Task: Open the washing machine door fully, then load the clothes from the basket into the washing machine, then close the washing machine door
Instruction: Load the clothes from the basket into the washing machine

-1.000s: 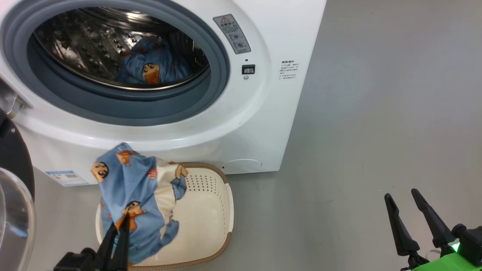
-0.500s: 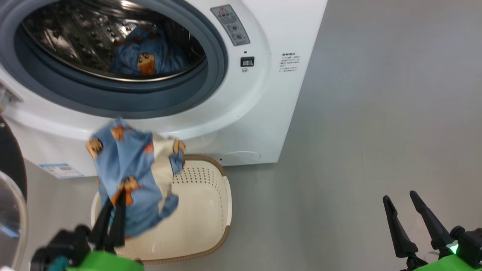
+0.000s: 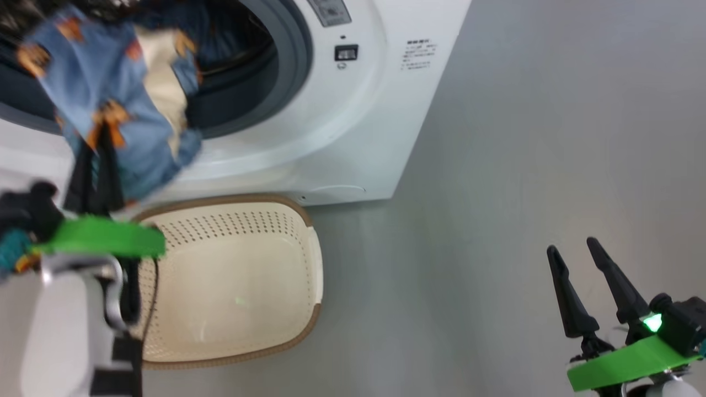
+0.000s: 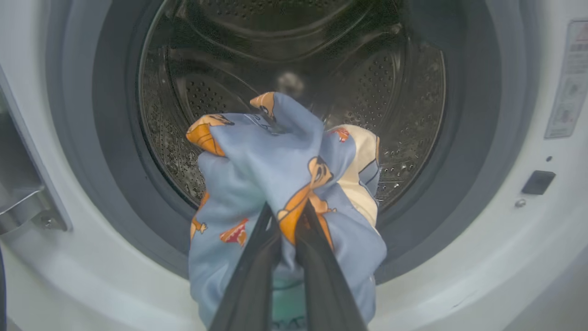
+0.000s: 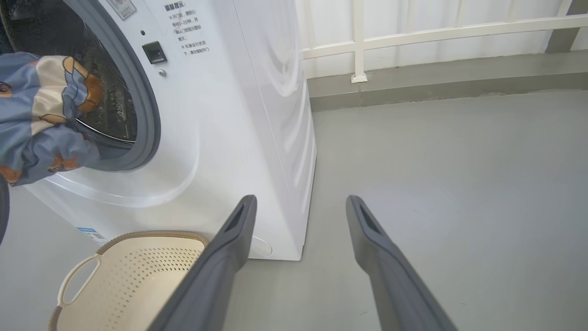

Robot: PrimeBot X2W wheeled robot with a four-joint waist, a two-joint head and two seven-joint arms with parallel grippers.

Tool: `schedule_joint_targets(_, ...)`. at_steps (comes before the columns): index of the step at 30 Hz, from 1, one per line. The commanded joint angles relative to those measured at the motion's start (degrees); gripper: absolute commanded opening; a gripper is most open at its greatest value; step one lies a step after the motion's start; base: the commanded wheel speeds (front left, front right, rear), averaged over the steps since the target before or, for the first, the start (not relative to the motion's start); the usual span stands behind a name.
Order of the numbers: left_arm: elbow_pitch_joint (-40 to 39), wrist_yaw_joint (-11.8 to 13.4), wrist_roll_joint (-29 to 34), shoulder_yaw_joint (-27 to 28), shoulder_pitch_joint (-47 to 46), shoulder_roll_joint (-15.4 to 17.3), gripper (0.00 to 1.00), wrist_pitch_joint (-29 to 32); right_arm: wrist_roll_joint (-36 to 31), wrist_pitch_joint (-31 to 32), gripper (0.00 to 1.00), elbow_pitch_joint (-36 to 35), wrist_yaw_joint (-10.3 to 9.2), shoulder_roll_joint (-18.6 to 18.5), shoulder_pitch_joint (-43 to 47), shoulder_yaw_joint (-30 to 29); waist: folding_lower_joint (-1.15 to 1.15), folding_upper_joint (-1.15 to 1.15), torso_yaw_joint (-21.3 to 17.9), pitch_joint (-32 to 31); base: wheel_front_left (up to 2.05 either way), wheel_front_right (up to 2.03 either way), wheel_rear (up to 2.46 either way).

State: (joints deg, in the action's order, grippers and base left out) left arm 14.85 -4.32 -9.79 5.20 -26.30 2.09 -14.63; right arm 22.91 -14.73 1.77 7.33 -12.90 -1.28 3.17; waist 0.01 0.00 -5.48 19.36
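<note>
- One light-blue bear-print garment (image 4: 257,151) is pinched between the almost closed fingers of the left gripper (image 4: 285,210). The grip is on a fold low in the bunch, and the cloth bulges above and to both sides of the fingertips.
- Held so, it hangs in the air right before the mouth of the washing machine (image 3: 358,138), in front of the grey gasket (image 4: 473,138) and the steel drum (image 4: 404,92). Whether it touches the gasket I cannot tell.
- Below it the basket (image 3: 315,259) stands on the floor (image 3: 524,138), just beside the machine's front base.
- Well apart, over the floor at the machine's right, the right gripper (image 3: 572,248) hovers with its fingers spread wide, gripping nothing.
- Motion blur smears the garment and left gripper in the head view. The left arm hides the basket's left side, the cloth covers the left fingertips, and some blue fabric (image 3: 220,27) deeper in the opening is too blurred to identify.
</note>
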Motion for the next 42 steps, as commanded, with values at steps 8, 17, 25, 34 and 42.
schedule_joint_targets(8,11.36,-0.76,3.78,3.97,-18.23,4.86,0.00,-0.37,0.50,-0.27,1.00,-1.25,0.16,0.62,-4.51,2.66,-0.01,0.00,-6.22,6.95,0.00,0.00,0.00)
schedule_joint_targets(17,21.53,0.34,6.07,5.69,-29.69,9.46,0.00,-0.37,1.15,-0.27,1.00,-1.10,0.16,1.88,-7.22,4.47,-0.01,0.00,-11.13,10.06,0.00,0.00,0.00)
schedule_joint_targets(25,21.77,1.48,7.29,7.14,-33.15,12.73,1.00,-0.37,1.39,-0.27,1.00,-0.71,0.16,2.61,-8.23,5.19,-0.01,0.00,-13.25,11.43,0.00,0.00,0.00)
schedule_joint_targets(34,21.71,0.71,7.13,7.45,-31.38,11.77,1.00,-0.37,1.16,-0.27,1.00,-0.49,0.16,2.27,-8.20,5.11,-0.01,0.00,-11.97,10.55,0.00,0.00,0.00)
schedule_joint_targets(42,20.34,0.23,6.72,7.80,-26.58,9.18,1.00,-0.37,0.85,-0.27,1.00,-0.48,0.16,1.33,-7.65,5.32,-0.01,0.00,-10.05,8.00,0.00,0.00,0.00)
